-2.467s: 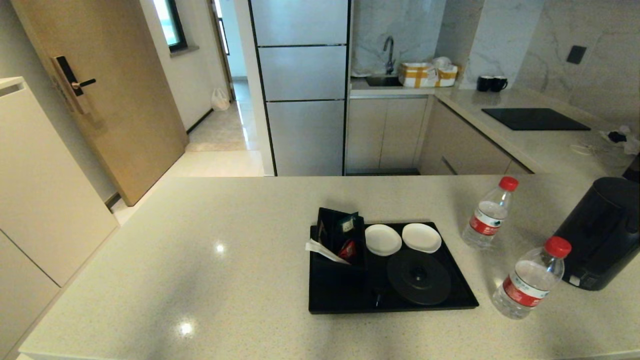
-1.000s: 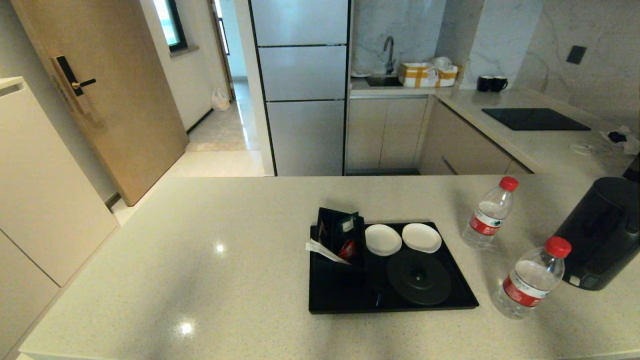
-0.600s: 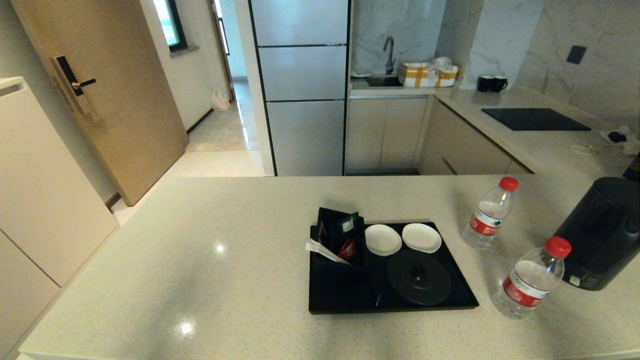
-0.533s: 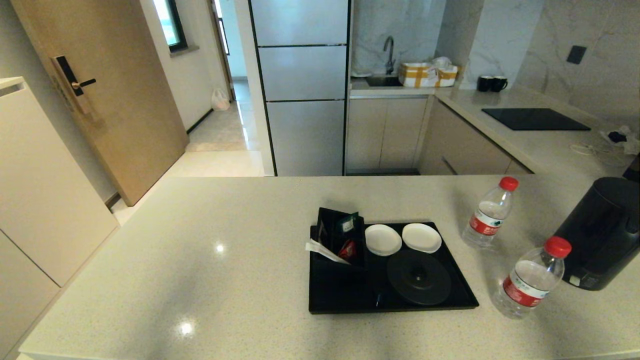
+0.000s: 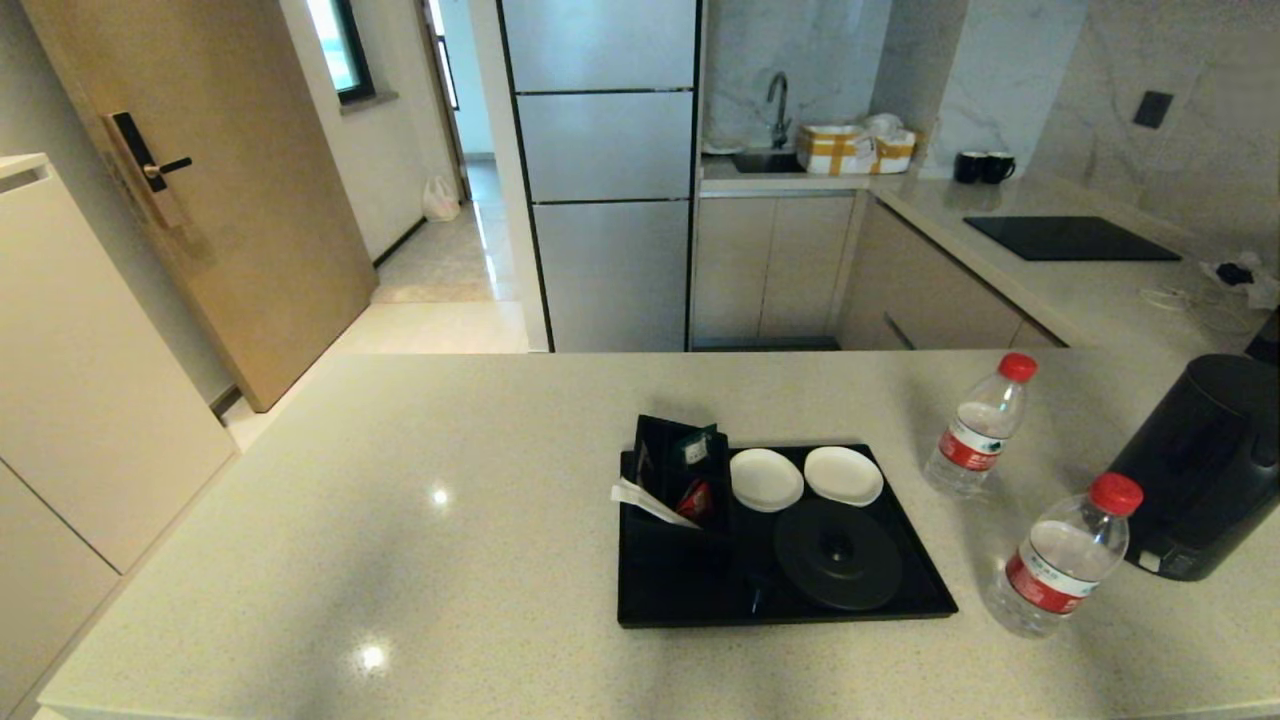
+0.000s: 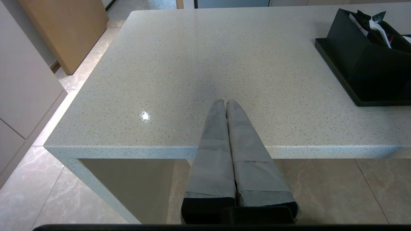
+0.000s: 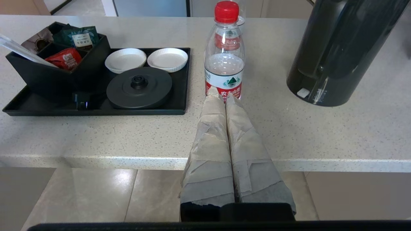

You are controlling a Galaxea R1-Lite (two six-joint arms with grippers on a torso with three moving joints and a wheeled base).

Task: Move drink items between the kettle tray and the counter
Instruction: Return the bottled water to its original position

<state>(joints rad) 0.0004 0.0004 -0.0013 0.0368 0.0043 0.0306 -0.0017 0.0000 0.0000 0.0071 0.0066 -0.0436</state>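
two grippers are parked off the near edge of the counter [image 5: 400, 520], neither visible in the head view. the left gripper [image 6: 225, 102] appears in its wrist view with both taped fingers pressed together, holding nothing, tips over bare counter surface near the front edge, well apart from the kettle tray [image 6: 337, 73].

the kettle tray [image 5: 680, 590] lies flat on the counter right of centre. at its left end stands the black sachet box [image 5: 672, 470] with packets inside. beside the box, along the far side of the tray, sit two white coasters [image 5: 766, 479]. in front of the coasters lies the round black kettle base [image 5: 836, 554], with nothing on it.

right of the tray, on the counter, stands the far water bottle [image 5: 978, 427], upright, red cap on. nearer and further right stands the near water bottle [image 5: 1062, 558], also upright and capped. the kettle [image 5: 1205, 465] stands on the counter at the right edge of the head view, just beside the near bottle, off its base.

the right gripper [image 7: 224, 93] has its fingers closed against each other, empty, tips pointing at the near bottle from the counter's front edge.
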